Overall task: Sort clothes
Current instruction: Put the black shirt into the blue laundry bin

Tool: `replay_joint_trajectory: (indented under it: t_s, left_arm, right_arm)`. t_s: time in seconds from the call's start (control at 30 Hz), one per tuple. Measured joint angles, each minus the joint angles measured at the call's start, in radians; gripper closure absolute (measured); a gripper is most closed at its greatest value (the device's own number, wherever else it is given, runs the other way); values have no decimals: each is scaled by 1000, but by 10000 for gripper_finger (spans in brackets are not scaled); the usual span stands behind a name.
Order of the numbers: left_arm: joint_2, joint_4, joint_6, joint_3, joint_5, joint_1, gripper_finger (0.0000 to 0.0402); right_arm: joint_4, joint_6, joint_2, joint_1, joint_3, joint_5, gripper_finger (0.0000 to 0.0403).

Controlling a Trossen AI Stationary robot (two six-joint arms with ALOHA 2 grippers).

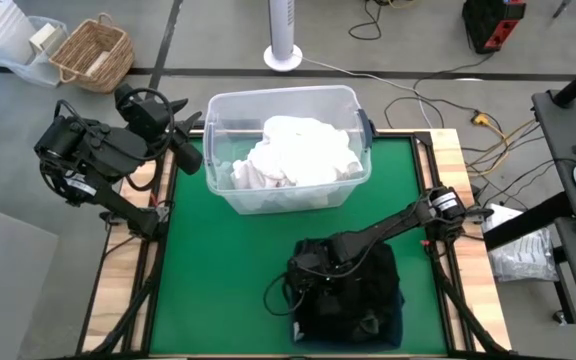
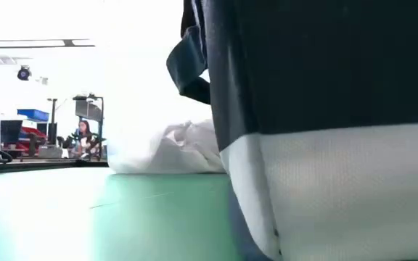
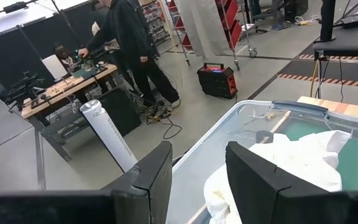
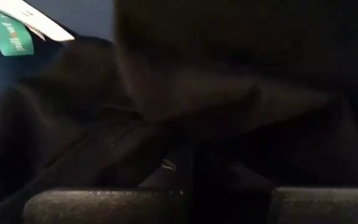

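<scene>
Overhead, right gripper (image 1: 320,268), jaws closed, sits in dark clothes (image 1: 363,300); wrist view shows only fabric.

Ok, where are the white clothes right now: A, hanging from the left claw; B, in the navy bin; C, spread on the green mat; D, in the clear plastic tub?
D: the high view shows the white clothes heaped inside the clear plastic tub.

white clothes (image 1: 298,150) | dark clothes (image 1: 353,290) | navy bin (image 1: 396,325) | green table (image 1: 218,270)
</scene>
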Motion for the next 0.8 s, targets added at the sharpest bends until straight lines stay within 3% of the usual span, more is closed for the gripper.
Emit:
replay_joint_trajectory:
  t_s: [0.17, 0.33, 0.57, 0.8]
  left_arm:
    - [0, 0, -17, 0, 0, 0, 271]
    - [0, 1, -21, 0, 0, 0, 271]
    - [0, 1, -28, 0, 1, 0, 271]
    - [6, 2, -28, 0, 0, 0, 271]
  right_arm:
    - [103, -31, 1, 0, -32, 1, 394]
    - [92, -49, -3, -2, -22, 1, 393]
    - [-106, -62, -55, -5, 115, 3, 375]
    - [-339, -65, -69, -5, 295, 16, 314]
